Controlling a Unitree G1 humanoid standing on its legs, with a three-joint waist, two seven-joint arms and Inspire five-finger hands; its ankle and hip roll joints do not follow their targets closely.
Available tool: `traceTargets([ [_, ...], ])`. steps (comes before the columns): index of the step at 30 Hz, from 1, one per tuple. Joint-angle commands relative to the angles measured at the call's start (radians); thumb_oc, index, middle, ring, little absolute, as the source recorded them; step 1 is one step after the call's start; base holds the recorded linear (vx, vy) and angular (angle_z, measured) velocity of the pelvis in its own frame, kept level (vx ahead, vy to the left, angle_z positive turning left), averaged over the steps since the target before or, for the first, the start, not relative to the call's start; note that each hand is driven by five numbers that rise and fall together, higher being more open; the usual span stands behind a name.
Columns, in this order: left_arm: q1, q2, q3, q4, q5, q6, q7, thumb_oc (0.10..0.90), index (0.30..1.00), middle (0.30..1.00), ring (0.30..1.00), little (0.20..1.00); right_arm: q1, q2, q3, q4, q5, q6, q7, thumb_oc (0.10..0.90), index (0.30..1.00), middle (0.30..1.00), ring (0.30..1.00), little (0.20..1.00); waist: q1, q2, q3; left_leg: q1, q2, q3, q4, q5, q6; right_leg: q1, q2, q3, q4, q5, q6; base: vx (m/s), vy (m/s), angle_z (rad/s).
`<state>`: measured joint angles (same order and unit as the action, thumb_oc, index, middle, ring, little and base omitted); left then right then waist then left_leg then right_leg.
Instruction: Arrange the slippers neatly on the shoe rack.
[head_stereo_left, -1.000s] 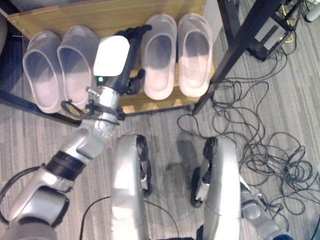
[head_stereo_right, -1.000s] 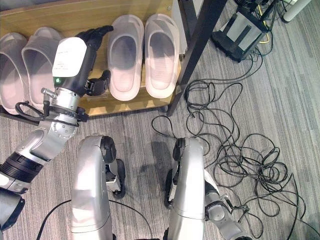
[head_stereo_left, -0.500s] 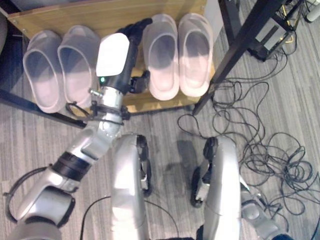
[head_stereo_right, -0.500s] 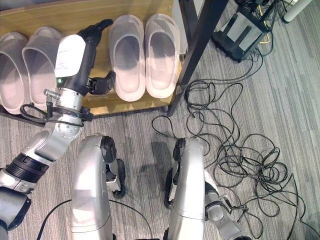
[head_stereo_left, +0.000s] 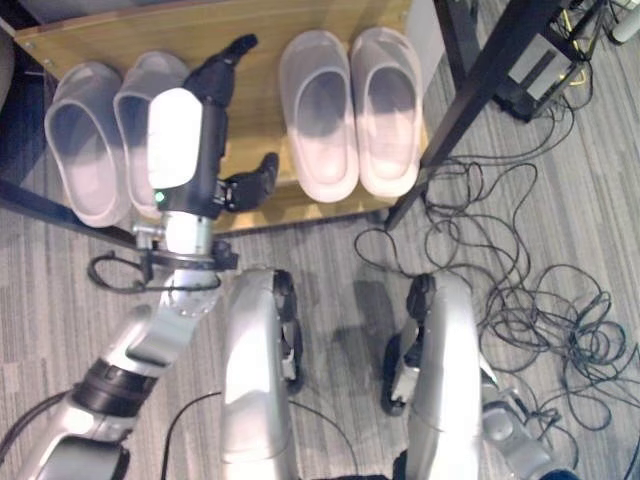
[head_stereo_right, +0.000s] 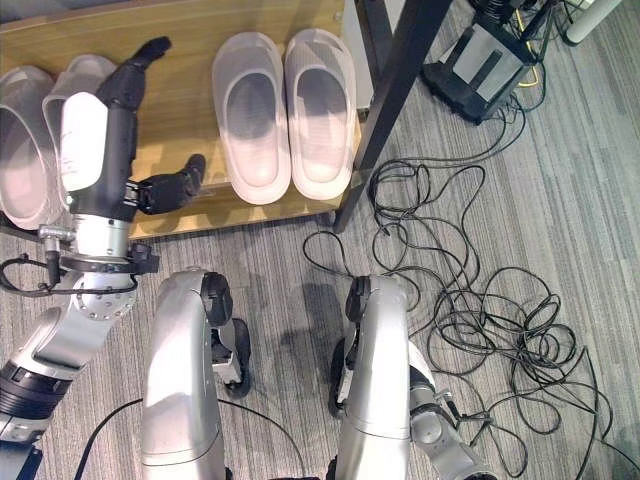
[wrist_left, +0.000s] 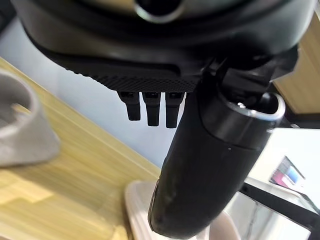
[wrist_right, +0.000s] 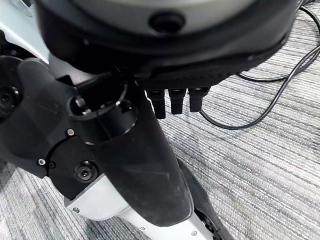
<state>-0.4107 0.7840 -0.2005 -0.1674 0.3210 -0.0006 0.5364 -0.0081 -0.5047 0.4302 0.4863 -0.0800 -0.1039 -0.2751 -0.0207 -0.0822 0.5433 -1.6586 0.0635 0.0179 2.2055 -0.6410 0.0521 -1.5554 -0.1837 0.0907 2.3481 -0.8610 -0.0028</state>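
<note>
Dark left hand (head_stereo_left: 205, 120) open, holding nothing, above wooden rack (head_stereo_left: 255, 95)

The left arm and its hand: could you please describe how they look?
The left arm is silver-grey with dark bands at its joints. Its left hand is dark, with a glossy white cover over the back, a small green light near the wrist, and black fingers and thumb.

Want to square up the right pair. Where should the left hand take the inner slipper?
Probably the heel rim of the inner slipper, from the rack's front edge: heels face the robot, open and unobstructed. The left hand hovers open over the bare shelf beside it.
</note>
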Motion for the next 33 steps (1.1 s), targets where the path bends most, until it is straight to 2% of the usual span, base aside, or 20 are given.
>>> traceTargets([
  [1, -0.068, 0.081, 0.111, -0.152, 0.034, -0.086, 0.096, 0.8, 0.9, 0.9, 0.9, 0.9, 0.016, -0.042, -0.07, -0.086, -0.055, -0.043, -0.039, 0.8, 0.9, 0.9, 0.9, 0.9, 0.032, 0.046, -0.023, 0.089, -0.036, -0.105, 0.044, -0.169, 0.077, -0.015, 0.064, 0.071, -0.03, 0.086, -0.111, 0.0, 0.0, 0.0],
  [4, -0.005, 0.087, 0.167, -0.181, 0.033, -0.102, 0.113, 0.8, 0.9, 0.9, 0.9, 0.9, 0.015, -0.041, -0.071, -0.107, -0.069, -0.045, -0.039, 0.8, 0.9, 0.9, 0.9, 0.9, 0.031, 0.044, -0.023, 0.089, -0.033, -0.108, 0.047, -0.168, 0.076, -0.015, 0.072, 0.07, -0.029, 0.091, -0.111, 0.03, -0.004, -0.04],
  [7, 0.119, 0.071, 0.255, -0.256, 0.04, -0.152, 0.169, 0.8, 0.9, 0.9, 0.9, 0.9, 0.01, -0.033, -0.088, -0.149, -0.08, -0.059, -0.046, 0.8, 0.9, 0.9, 0.9, 0.9, 0.027, 0.038, -0.023, 0.089, -0.027, -0.112, 0.056, -0.163, 0.072, -0.015, 0.083, 0.067, -0.025, 0.101, -0.11, 0.03, -0.003, -0.07],
  [9, 0.16, 0.072, 0.275, -0.275, 0.051, -0.17, 0.186, 0.8, 0.9, 0.9, 0.9, 0.9, 0.01, -0.033, -0.095, -0.154, -0.081, -0.064, -0.049, 0.8, 0.9, 0.9, 0.9, 0.9, 0.025, 0.036, -0.023, 0.089, -0.026, -0.113, 0.059, -0.161, 0.07, -0.015, 0.089, 0.067, -0.025, 0.105, -0.111, 0.01, -0.006, -0.03],
  [10, 0.233, 0.071, 0.3, -0.313, 0.065, -0.201, 0.215, 0.8, 0.9, 0.9, 0.9, 0.9, 0.01, -0.03, -0.1, -0.16, -0.085, -0.074, -0.056, 0.8, 0.9, 0.9, 0.9, 0.9, 0.023, 0.037, -0.023, 0.089, -0.022, -0.118, 0.059, -0.156, 0.067, -0.015, 0.095, 0.065, -0.031, 0.113, -0.11, 0.0, 0.0, 0.0],
  [13, 0.312, 0.059, 0.303, -0.348, 0.068, -0.239, 0.243, 0.8, 0.9, 0.9, 0.9, 0.9, 0.005, -0.024, -0.099, -0.141, -0.086, -0.086, -0.069, 0.8, 0.9, 0.9, 0.9, 0.9, 0.019, 0.038, -0.023, 0.089, -0.018, -0.122, 0.046, -0.146, 0.061, -0.015, 0.099, 0.065, -0.045, 0.13, -0.109, -0.01, -0.034, -0.07],
  [18, 0.325, 0.028, 0.269, -0.373, 0.037, -0.291, 0.262, 0.8, 0.9, 0.9, 0.9, 0.9, -0.041, -0.015, -0.086, -0.088, -0.083, -0.09, -0.091, 0.8, 0.9, 0.9, 0.9, 0.9, 0.017, 0.039, -0.023, 0.089, -0.018, -0.128, -0.004, -0.117, 0.047, -0.014, 0.099, 0.061, -0.088, 0.155, -0.108, -0.01, -0.019, 0.0],
  [21, 0.326, 0.039, 0.27, -0.365, 0.043, -0.301, 0.271, 0.8, 0.9, 0.9, 0.9, 0.9, -0.07, -0.011, -0.077, -0.051, -0.081, -0.088, -0.1, 0.8, 0.9, 0.9, 0.9, 0.9, 0.018, 0.044, -0.023, 0.089, -0.019, -0.126, -0.041, -0.104, 0.044, -0.006, 0.095, 0.053, -0.125, 0.164, -0.108, -0.05, -0.018, 0.02],
  [24, 0.313, -0.022, 0.24, -0.361, -0.027, -0.335, 0.252, 0.8, 0.9, 0.9, 0.9, 0.9, -0.168, 0.033, -0.066, 0.057, -0.062, -0.074, -0.144, 0.8, 0.9, 0.9, 0.9, 0.9, 0.027, 0.066, -0.025, 0.089, -0.029, -0.132, -0.166, -0.044, 0.038, 0.025, 0.076, 0.018, -0.247, 0.191, -0.102, -0.1, 0.006, 0.13],
  [29, 0.313, -0.022, 0.24, -0.361, -0.027, -0.335, 0.252, 0.8, 0.9, 0.9, 0.9, 0.9, -0.169, 0.033, -0.066, 0.059, -0.062, -0.075, -0.144, 0.8, 0.9, 0.9, 0.9, 0.9, 0.026, 0.068, -0.025, 0.089, -0.03, -0.134, -0.167, -0.043, 0.038, 0.026, 0.075, 0.016, -0.25, 0.192, -0.102, -0.02, 0.033, 0.18],
  [30, 0.395, -0.088, 0.183, -0.323, -0.038, -0.373, 0.271, 0.8, 0.9, 0.9, 0.9, 0.9, -0.171, 0.075, -0.124, 0.156, 0.011, -0.093, -0.189, 0.8, 0.9, 0.9, 0.9, 0.9, 0.065, 0.07, -0.132, 0.115, -0.023, -0.151, -0.357, 0.042, 0.046, 0.077, 0.027, -0.036, -0.444, 0.225, -0.077, -0.06, 0.207, 0.01],
  [31, 0.432, -0.088, 0.165, -0.317, -0.017, -0.386, 0.299, 0.8, 0.9, 0.9, 0.9, 0.9, -0.132, 0.092, -0.143, 0.189, 0.014, -0.105, -0.217, 0.8, 0.9, 0.9, 0.9, 0.9, 0.085, 0.068, -0.154, 0.161, -0.015, -0.159, -0.43, 0.069, 0.053, 0.133, -0.007, -0.071, -0.522, 0.233, -0.07, -0.07, 0.206, 0.02],
  [33, 0.448, -0.083, 0.148, -0.311, -0.008, -0.389, 0.316, 0.8, 0.9, 0.9, 0.9, 0.9, -0.115, 0.108, -0.154, 0.218, 0.02, -0.111, -0.235, 0.8, 0.9, 0.9, 0.9, 0.9, 0.1, 0.067, -0.162, 0.199, -0.009, -0.165, -0.481, 0.086, 0.054, 0.175, -0.027, -0.094, -0.574, 0.244, -0.063, 0.0, 0.05, 0.48],
])
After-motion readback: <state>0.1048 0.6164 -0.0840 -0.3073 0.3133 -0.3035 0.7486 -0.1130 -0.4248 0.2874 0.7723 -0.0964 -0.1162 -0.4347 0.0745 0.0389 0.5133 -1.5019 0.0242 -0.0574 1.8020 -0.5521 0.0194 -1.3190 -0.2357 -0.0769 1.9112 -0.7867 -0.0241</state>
